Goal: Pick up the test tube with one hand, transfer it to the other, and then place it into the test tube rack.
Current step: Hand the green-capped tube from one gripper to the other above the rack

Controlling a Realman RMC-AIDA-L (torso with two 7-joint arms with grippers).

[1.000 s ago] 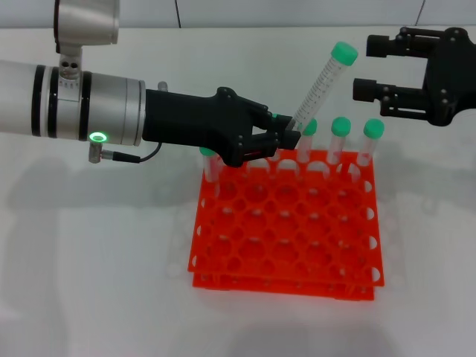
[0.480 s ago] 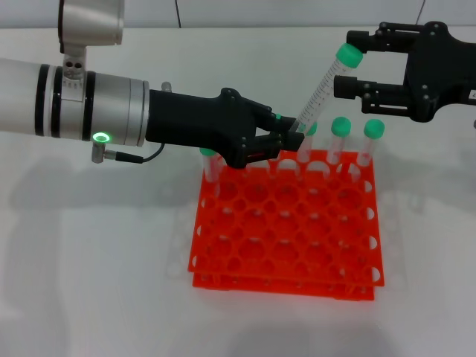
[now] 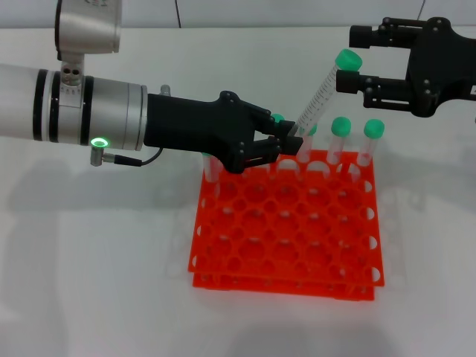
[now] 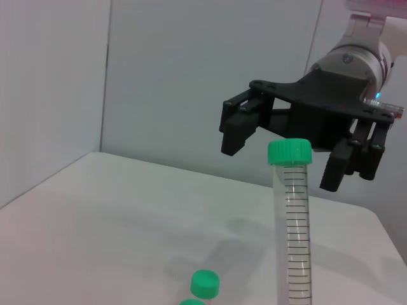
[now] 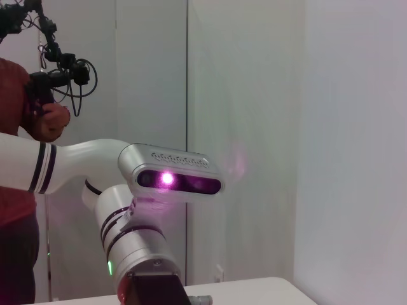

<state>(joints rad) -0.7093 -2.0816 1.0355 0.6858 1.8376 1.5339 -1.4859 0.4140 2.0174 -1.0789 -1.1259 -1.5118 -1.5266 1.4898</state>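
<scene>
Left end effector [image 3: 291, 140] clenches the clear, green-capped test tube [image 3: 321, 94]; right end effector [image 3: 357, 59] gapes around its cap.

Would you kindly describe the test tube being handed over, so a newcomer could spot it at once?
Start at the bright orange-red plastic rack on the white table. Above its far edge, the left gripper holds a slim clear graduated test tube by its lower end. Unlike the upright green-capped tubes in the rack, it tilts in mid-air, its cap between the right gripper fingers.

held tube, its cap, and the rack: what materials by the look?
Test tube: clear plastic probably; wall see-through, black graduation lines printed on it.
Cap: opaque green plastic, ribbed side.
Test tube rack: orange-red plastic, likely moulded; glossy, even grid of round holes.
</scene>
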